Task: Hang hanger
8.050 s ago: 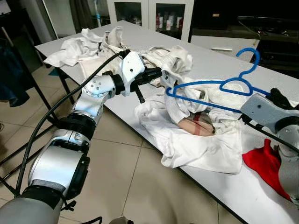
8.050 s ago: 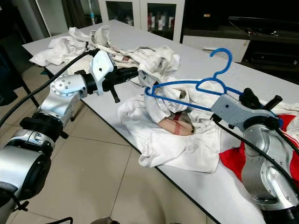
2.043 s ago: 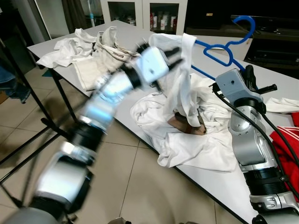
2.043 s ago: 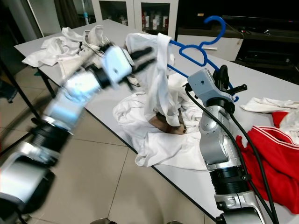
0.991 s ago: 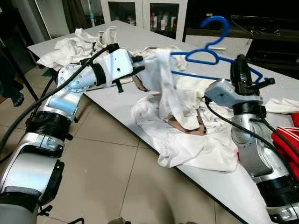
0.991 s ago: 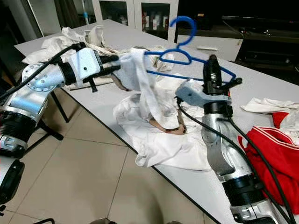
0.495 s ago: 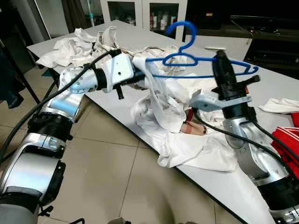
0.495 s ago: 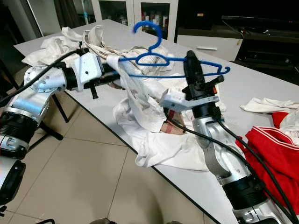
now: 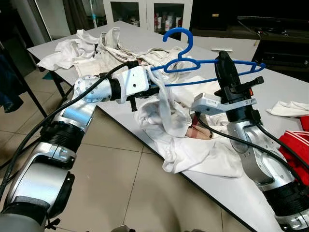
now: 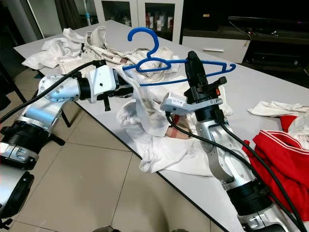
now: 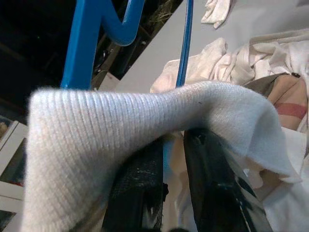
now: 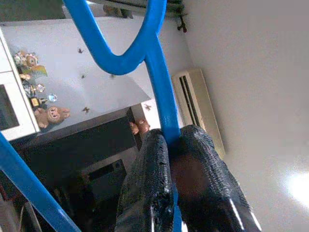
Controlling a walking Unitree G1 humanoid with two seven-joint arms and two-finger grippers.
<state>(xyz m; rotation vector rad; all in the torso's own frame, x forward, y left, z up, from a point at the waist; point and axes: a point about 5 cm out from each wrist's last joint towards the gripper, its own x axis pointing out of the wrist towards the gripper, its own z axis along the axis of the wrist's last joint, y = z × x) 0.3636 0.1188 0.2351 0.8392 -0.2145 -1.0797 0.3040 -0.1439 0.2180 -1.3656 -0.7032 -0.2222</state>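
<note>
The right gripper (image 9: 223, 62) points slantwise up above the table, its two black fingers (image 12: 149, 193) clenched on the blue hanger (image 9: 207, 67), pinching the upper bar with the plastic running up between the pads (the right wrist view shows this plainly). The hanger is held in the air over the heap of clothes, roughly level, its long axis running across from the robot's left to its right. Its hook (image 10: 143, 41) stands upward at the left half, the open curl facing left. The right tip of the frame reaches past the gripper toward the dark cabinets.

The left gripper (image 9: 155, 89) reaches in from the left at the hanger's other end, where a white garment (image 9: 166, 108) is draped over the bar and hangs down toward the pile. In the left wrist view its fingers (image 11: 140, 193) lie close together with the thin blue lower bar in the narrow slot between them, and ribbed white cloth (image 11: 120, 125) is folded over their tips; the cloth hides the tips, so whether they grip bar, fabric or both cannot be told.

Below, the white table (image 9: 270, 92) carries a crumpled white heap (image 9: 203, 154), a plaid-patterned patch (image 9: 195, 133) partly buried in it, more pale laundry (image 9: 87, 46) at the far left end, and a red garment (image 10: 280, 159) cut off at the right edge.
</note>
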